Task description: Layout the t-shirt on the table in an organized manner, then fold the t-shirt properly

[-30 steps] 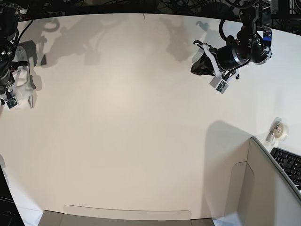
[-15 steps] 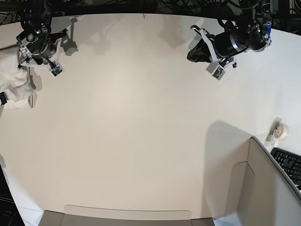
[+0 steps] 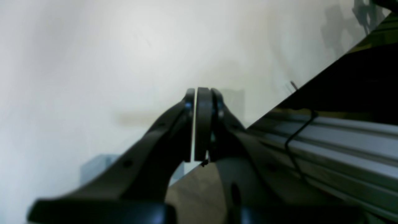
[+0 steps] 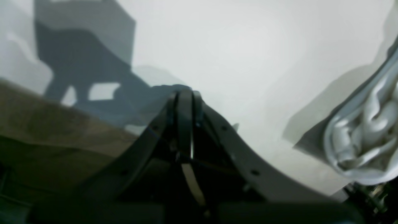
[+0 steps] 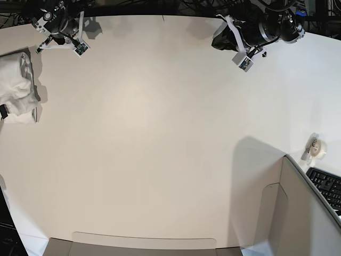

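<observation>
Broad matte white desk [image 5: 160, 133] fills nearly the whole base view, its far edge curving under a dark band of cables and framing. My left end effector [image 3: 199, 124] sits high at the far edge, on the right side of the base view; from the wrist its two black fingers [image 3: 203, 118] are pressed together with only a hairline of light between them, nothing caught there. Beside it the desk edge drops off to a pale metal rail [image 3: 335, 130] with a thin black wire [image 3: 298, 137] draped over it. My right end effector [image 4: 184, 124] is at the far left corner of the base view, fingers likewise closed flat on each other and empty, its shadow thrown dark on the white surface ahead. The t-shirt [image 5: 16, 88] lies bunched in a crumpled white heap at the left margin of the desk, near the edge, apart from both arms; the wrist view catches its folds at frame right, and no print shows. At near right a grey partition panel [image 5: 298, 213] rises, with a black keyboard [image 5: 326, 186] behind it and a small roll of tape [image 5: 318, 149] just beyond on the desk.
</observation>
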`<action>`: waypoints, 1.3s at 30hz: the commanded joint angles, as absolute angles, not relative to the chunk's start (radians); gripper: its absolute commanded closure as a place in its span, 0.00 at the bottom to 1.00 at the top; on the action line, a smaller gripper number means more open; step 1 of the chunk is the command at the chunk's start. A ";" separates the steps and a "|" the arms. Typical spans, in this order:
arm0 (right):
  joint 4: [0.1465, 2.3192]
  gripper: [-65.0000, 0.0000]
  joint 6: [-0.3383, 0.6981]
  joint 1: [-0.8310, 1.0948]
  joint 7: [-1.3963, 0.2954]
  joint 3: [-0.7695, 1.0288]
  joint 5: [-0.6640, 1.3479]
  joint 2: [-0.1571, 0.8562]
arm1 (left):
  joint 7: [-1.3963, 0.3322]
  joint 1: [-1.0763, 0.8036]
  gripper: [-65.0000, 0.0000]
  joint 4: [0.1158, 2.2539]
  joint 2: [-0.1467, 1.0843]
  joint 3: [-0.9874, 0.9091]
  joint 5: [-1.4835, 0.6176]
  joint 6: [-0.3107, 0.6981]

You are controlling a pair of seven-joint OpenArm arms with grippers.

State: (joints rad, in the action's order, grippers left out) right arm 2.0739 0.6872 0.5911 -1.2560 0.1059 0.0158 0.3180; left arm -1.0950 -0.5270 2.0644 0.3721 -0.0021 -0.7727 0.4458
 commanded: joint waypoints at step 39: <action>2.055 1.00 0.698 0.986 -1.095 0.846 0.558 0.104 | -1.063 -1.003 1.00 2.087 0.163 -0.731 -1.196 0.458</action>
